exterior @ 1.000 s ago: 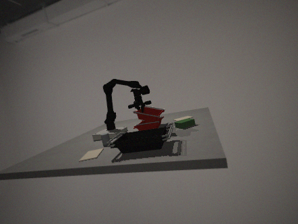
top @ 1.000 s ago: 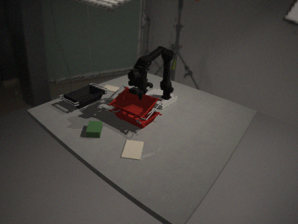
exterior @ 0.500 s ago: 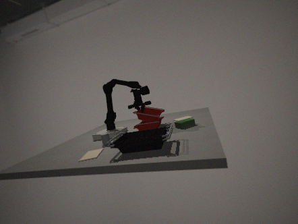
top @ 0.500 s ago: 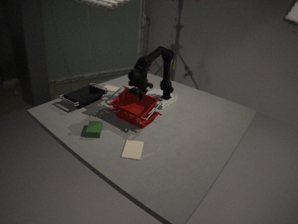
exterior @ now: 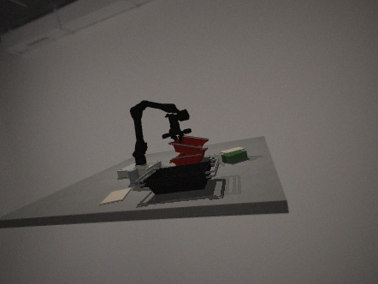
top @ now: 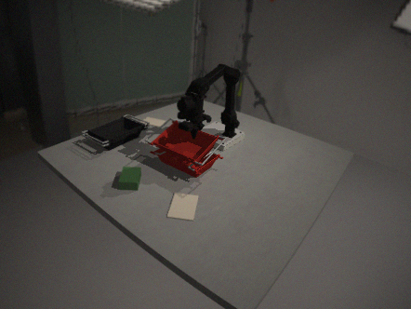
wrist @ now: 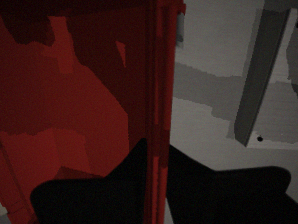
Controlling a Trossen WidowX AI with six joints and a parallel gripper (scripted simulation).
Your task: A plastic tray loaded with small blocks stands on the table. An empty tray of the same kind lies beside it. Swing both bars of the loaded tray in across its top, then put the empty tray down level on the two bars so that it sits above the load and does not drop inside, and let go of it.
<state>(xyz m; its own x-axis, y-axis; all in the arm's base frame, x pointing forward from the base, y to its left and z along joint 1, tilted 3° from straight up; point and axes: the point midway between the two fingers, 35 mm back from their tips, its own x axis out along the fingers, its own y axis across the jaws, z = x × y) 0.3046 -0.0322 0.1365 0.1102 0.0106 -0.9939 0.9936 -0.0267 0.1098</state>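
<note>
The empty red tray [top: 186,145] [exterior: 195,142] [wrist: 85,117] is upright above the loaded red tray [top: 176,164] [exterior: 190,159]. Its floor is close over the lower tray's rim; whether it touches the bars is too small to tell. My gripper [top: 194,134] [exterior: 180,140] [wrist: 150,142] points down and is shut on the empty tray's side wall, one finger inside and one outside. Thin grey wire shows at the trays' right ends in the top view. Which tray each wire belongs to is unclear. The blocks in the lower tray are hidden.
A black tray [top: 116,132] [exterior: 180,179] with wire bars stands to one side. A green block [top: 129,178] [exterior: 234,156] and a cream square [top: 183,207] [exterior: 233,150] lie in front. Another cream square [top: 156,122] [exterior: 115,197] lies behind. My white base plate [top: 232,141] [wrist: 275,120] is near the trays.
</note>
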